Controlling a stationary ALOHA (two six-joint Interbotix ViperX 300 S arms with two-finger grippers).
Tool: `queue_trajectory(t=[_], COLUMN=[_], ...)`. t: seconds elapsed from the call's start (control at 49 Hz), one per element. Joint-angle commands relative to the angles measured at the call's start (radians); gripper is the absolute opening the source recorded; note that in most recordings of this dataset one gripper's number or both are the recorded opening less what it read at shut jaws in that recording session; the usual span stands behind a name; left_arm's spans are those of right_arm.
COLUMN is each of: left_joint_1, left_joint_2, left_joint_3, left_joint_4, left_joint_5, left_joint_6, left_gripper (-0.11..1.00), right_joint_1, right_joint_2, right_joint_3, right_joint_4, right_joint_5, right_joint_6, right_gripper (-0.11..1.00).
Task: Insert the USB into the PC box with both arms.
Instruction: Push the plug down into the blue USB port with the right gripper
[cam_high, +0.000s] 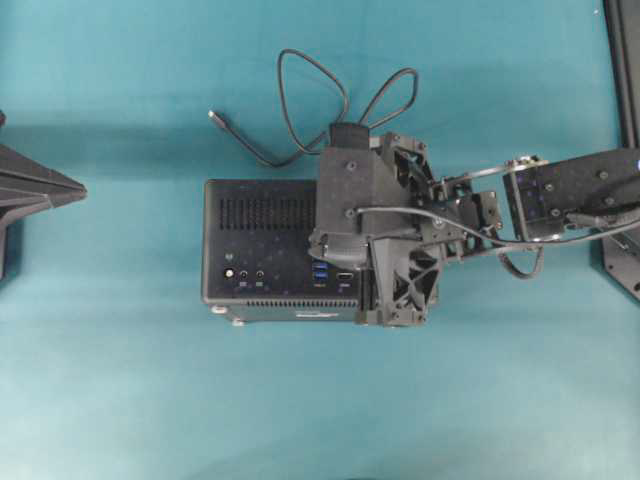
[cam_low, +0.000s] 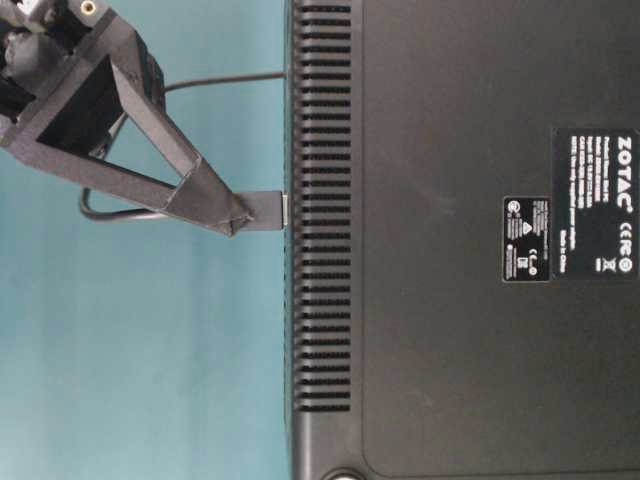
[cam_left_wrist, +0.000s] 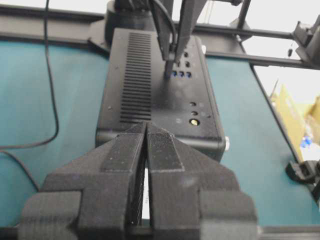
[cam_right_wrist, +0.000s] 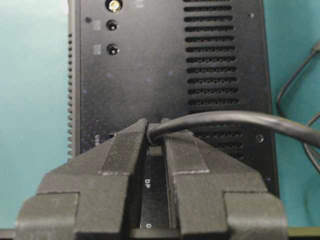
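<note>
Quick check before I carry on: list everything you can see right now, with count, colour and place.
PC box: one, black, mid-table, port face up.
USB: one, dark grey, pinched in the right gripper at the box.
Cable: one, dark grey, looping behind the box.
Table: one, teal.
Frame: black, at the table's edge.
Left gripper: one, black, fingers shut, empty, facing the box.
Right gripper: one, black, over the box.

Right hand (cam_right_wrist: 155, 137) points down at the end of its outstretched arm, fingers pinched nearly together; left hand (cam_left_wrist: 146, 131) is level, fingers pressed together.
</note>
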Motion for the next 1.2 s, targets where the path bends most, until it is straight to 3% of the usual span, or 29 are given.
queue_trajectory(t=[0.0, 0.163, 0.347, 0.754, 1.182], left_joint_1=[-0.002, -0.002, -0.002, -0.002, -0.003], left_joint_2=[0.005, 0.005, 0.005, 0.005, 0.005], left_joint_3=[-0.012, -0.012, -0.012, -0.011, -0.012], left_joint_4=[0.002, 0.002, 0.002, 0.002, 0.002], left_joint_5=[-0.008, -0.006, -0.006, -0.006, -0.002], left_joint_6=[-0.002, -0.002, -0.002, -0.002, 0.0], left_gripper=[0.0, 0.0, 0.0, 0.0, 0.0], right_joint_1=[0.038, 0.026, -0.006, 0.044, 0.021], right_joint_2=[0.002, 0.0, 0.0, 0.012, -0.005], right_joint_3=[0.002, 0.003, 0.003, -0.006, -0.009], right_joint_4=[0.021, 0.018, -0.02, 0.011, 0.006], right_joint_5=[0.006, 0.009, 0.012, 0.011, 0.014], right_joint_6=[0.015, 0.015, 0.014, 0.017, 0.017], right_gripper=[0.12, 0.12, 0.12, 0.12, 0.16])
